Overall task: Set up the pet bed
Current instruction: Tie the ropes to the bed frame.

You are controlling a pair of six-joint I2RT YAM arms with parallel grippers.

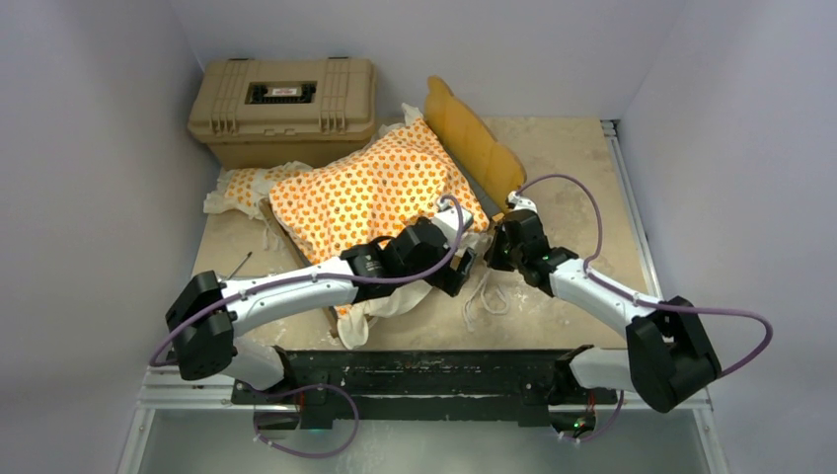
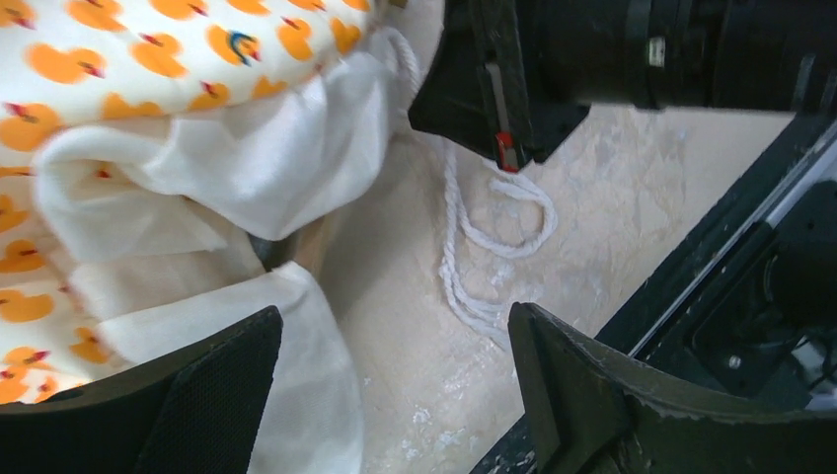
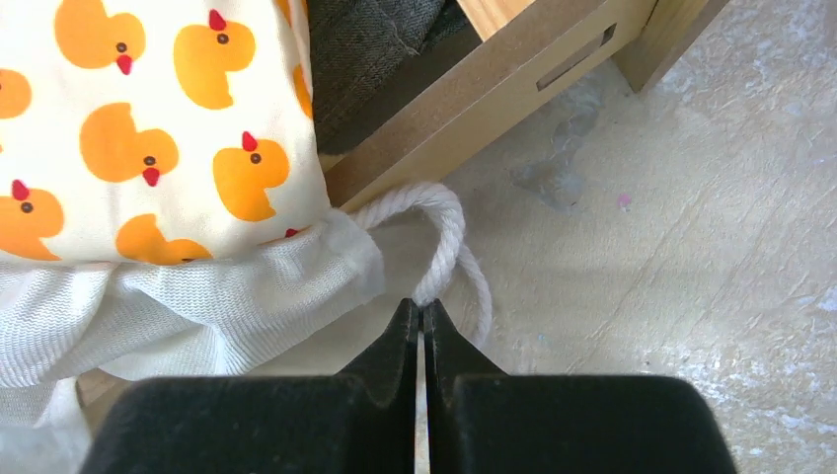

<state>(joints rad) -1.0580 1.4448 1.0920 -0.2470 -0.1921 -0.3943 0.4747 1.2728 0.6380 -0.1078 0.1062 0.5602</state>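
Pet bed's light-wood frame [image 3: 494,89] sits on the beige table [image 1: 592,197], its duck-print ruffled mattress cushion [image 1: 370,193] askew on top and the matching pillow [image 1: 247,183] beside it, unplaced. Right gripper [image 3: 421,316] pinches the cushion's white cord [image 3: 449,227]; left gripper [image 2: 395,341] gapes nearby.

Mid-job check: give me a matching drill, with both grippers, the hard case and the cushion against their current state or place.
1 left gripper
2 right gripper
3 tan hard case
4 duck-print mattress cushion

A back-left corner
B on the wooden bed frame
C jaws wide apart
D jaws shut on the white cord

Pairs: 1-C, 2-D, 3-A, 4-B
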